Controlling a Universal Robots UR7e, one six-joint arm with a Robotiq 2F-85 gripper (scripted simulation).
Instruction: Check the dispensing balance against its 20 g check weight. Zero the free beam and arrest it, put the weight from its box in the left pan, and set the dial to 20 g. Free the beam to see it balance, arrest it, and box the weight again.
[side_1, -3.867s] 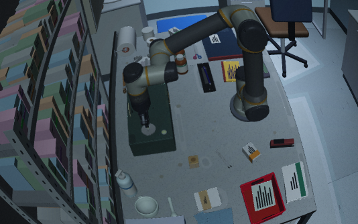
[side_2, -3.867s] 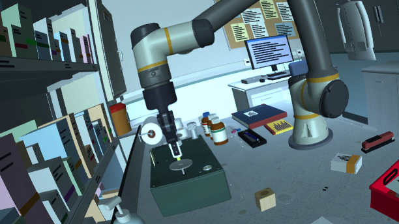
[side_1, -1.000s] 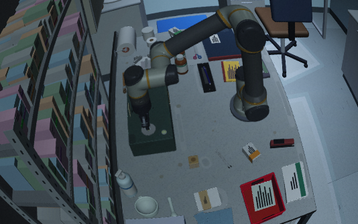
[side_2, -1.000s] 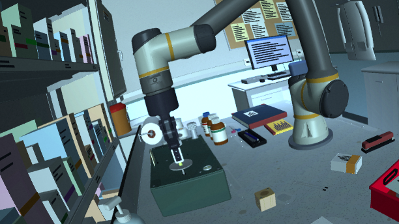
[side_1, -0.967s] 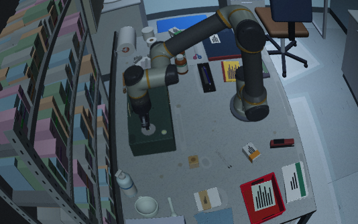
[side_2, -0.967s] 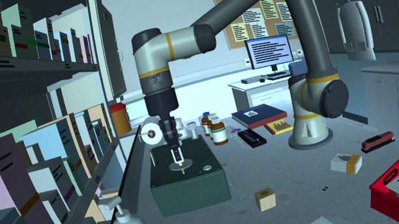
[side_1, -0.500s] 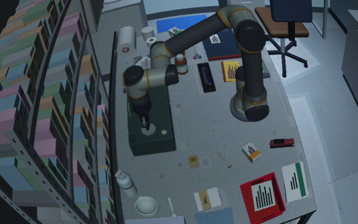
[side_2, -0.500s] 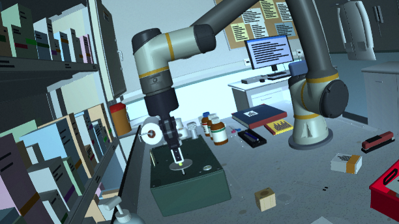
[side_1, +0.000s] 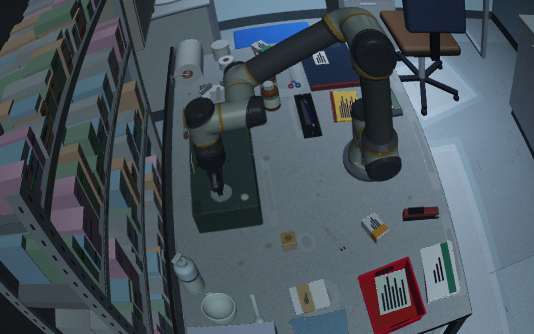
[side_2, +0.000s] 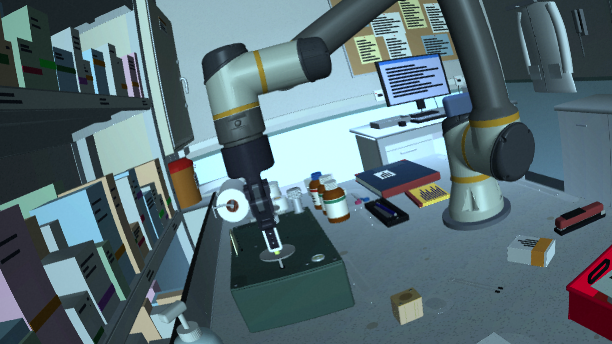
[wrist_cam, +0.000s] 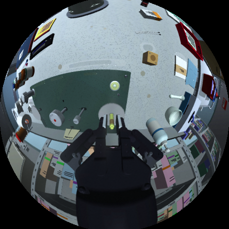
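Note:
The small yellow-green check weight (wrist_cam: 111, 122) stands on the round left pan (side_2: 276, 255) of the dark green balance (side_1: 226, 175), and my gripper (wrist_cam: 111, 122) hangs straight above it, its fingers open on either side of the weight and holding nothing. The weight's wooden box (side_2: 406, 305) sits on the table in front of the balance, apart from it. The dial knob (wrist_cam: 56, 116) and a smaller lever knob (wrist_cam: 78, 118) stick up from the balance's top. A bubble level (wrist_cam: 114, 86) sits on the balance top.
The shelving (side_1: 65, 165) full of books runs close along the balance's left side. A squeeze bottle (side_1: 188, 274), a mortar (side_1: 218, 307) and a pestle lie near the table's front corner. Pill bottles (side_2: 334, 200) stand behind the balance. A red tray (side_1: 393, 294) lies front right.

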